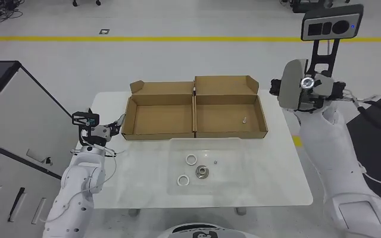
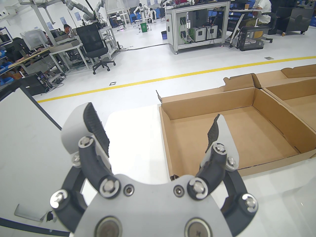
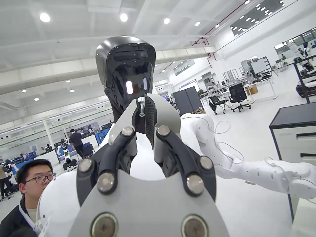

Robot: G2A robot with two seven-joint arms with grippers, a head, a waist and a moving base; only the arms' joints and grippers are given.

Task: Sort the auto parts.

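One screw (image 3: 141, 107) was pinched between right gripper's (image 3: 142, 101) fingertips, mid-sort by judgement; left gripper's (image 2: 153, 112) fingers stood spread, left box (image 2: 246, 97) just beyond them; next move likely called for lowering screw into right box (image 1: 260, 113).

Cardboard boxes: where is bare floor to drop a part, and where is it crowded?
The left box is bare all over. The right box is bare except one small screw towards its right wall. The clear tray in front is crowded: two rings and a metal part.

White tabletop (image 1: 274, 178) bears one cardboard box (image 1: 159, 119) just beside the left hand (image 2: 153, 122), a second box (image 1: 220, 119) beyond it, and a clear tray (image 1: 229, 178) in front of them.
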